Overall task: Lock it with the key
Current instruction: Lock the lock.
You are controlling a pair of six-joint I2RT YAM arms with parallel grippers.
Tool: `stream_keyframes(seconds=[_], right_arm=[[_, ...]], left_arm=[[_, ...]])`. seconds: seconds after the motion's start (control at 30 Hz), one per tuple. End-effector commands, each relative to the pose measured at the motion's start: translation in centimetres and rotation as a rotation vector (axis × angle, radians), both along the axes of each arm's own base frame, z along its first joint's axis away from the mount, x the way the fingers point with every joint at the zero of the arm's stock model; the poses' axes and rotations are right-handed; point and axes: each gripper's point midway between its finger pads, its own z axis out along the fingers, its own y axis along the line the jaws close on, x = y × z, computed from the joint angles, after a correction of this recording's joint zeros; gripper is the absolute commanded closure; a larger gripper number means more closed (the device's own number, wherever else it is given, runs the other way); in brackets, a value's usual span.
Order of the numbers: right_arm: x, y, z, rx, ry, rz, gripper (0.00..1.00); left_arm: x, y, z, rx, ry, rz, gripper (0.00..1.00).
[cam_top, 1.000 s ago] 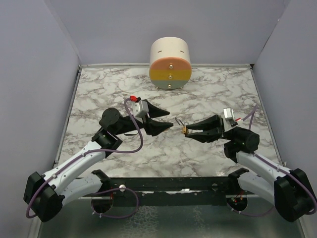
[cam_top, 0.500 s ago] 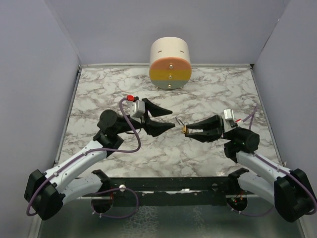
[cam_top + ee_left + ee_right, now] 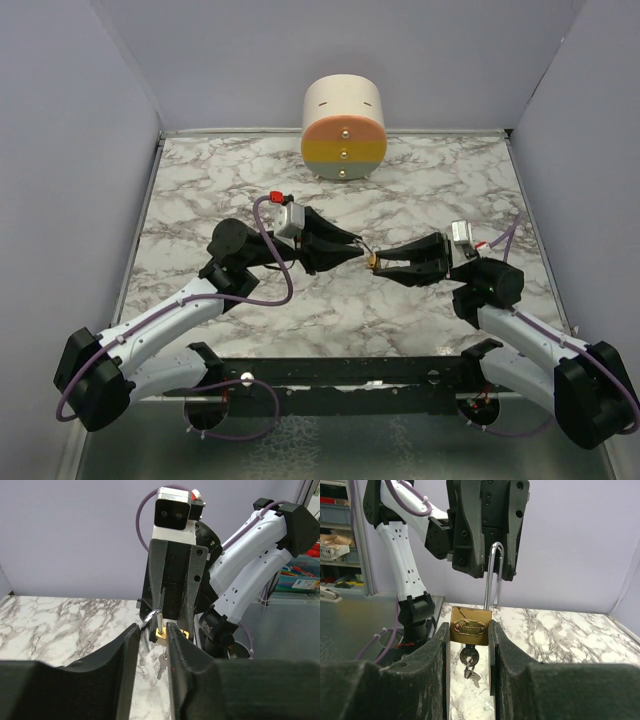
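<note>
Stretching from wall to wall, the marbled counter (image 3: 420,190) carried a round banded box (image 3: 343,125) at its far edge, well apart from the work. The left arm (image 3: 170,315) and the right arm (image 3: 520,325) reached in toward each other and met tip to tip over the middle of the counter.

The right jaws were clamped on the body of a padlock (image 3: 470,626), holding it in the air between the two arms, clear of the surface. The left jaws stood narrowly apart on either side of the shackle (image 3: 493,570). Whether they actually pinched it could not be told from either wrist view.

The step in hand looked like taking hold of the shackle so it could be driven home. The next move probably called for a straight push along the shackle's legs into the body while the right jaws held firm. The key would then need a turn and a pull.

The padlock was a small brass block with an oval stamp on its face, gripped flat between the pads. Its steel shackle stood raised, one leg seated in the body and the short leg apparently hanging free above its hole, so the lock seemed open. A key (image 3: 468,656) sat in the keyhole on the underside, and a spare key (image 3: 471,674) dangled below it.
</note>
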Motion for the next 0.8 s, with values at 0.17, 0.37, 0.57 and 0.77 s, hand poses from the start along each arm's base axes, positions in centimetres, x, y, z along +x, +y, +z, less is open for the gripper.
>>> stream_keyframes(seconds=[0.17,0.37,0.57,0.77], right_arm=[[0.3,-0.2,1.0,0.017,-0.059,-0.035,0.99],[1.3,-0.2,1.0,-0.005,-0.075,-0.094,0.99],[2.8,-0.1,1.4,-0.028,-0.133,-0.250,0.99],[4.3,0.4,1.4,-0.030,-0.146,-0.398,0.99]], left_arm=[[-0.8,0.6,2.8,-0.073,-0.054,0.001,1.00],[0.3,0.4,2.6,-0.081,0.034,0.037,1.00],[1.2,-0.6,3.5,-0.097,0.169,0.026,1.00],[2.0,-0.7,3.4,-0.109,0.208,0.075,1.00]])
